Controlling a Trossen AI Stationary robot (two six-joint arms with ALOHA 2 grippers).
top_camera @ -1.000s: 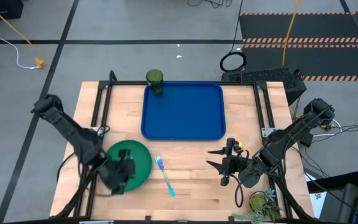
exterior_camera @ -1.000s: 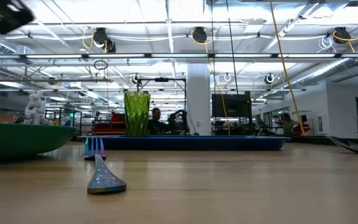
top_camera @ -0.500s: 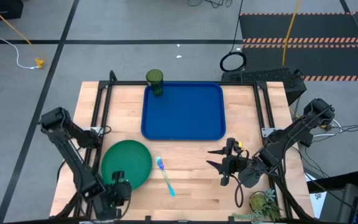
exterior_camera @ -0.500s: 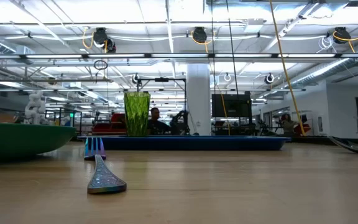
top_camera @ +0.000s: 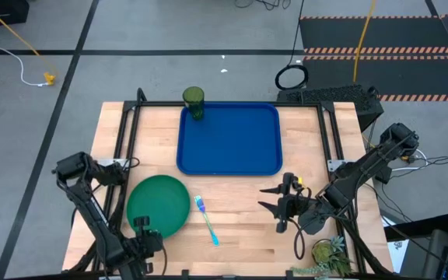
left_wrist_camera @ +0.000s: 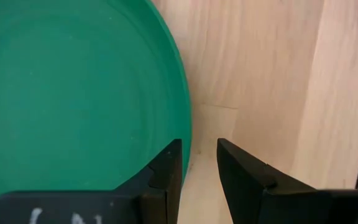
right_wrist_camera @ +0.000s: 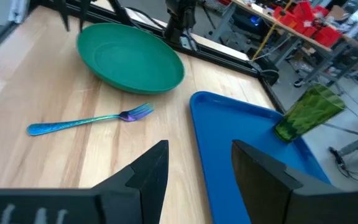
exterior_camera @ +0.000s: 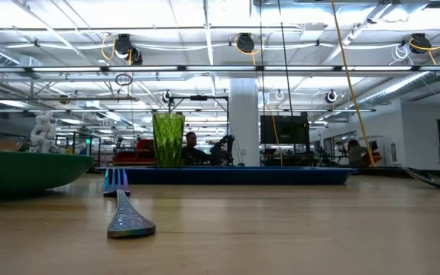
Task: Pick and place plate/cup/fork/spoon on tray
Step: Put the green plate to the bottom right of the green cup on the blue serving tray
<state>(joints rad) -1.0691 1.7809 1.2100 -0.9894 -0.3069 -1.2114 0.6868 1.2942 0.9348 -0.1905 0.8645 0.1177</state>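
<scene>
The green plate (top_camera: 159,204) lies on the table at the near left. The fork (top_camera: 206,219) lies to its right, tines toward the far edge. The blue tray (top_camera: 229,138) lies at the far middle. The green cup (top_camera: 194,99) stands upright at the tray's far left corner. My left gripper (top_camera: 142,239) is over the plate's near rim and slightly open: one fingertip (left_wrist_camera: 169,163) is over the plate, the other over the table. My right gripper (top_camera: 269,198) is part open and empty, to the right of the fork. A slim dark thing (top_camera: 298,246) lies near it; I cannot tell if it is the spoon.
A potted plant (top_camera: 333,255) stands at the near right corner. Black frame rails (top_camera: 123,140) run along the table's left and right sides. Bare wood lies between the plate, the fork and my right gripper. The room with people shows far behind the tray in the low view.
My left gripper has drawn back from over the plate toward the table's near edge and now stands at the plate's near rim. Its arm has folded back to the left. The plate, fork, cup and my right arm have kept still.
</scene>
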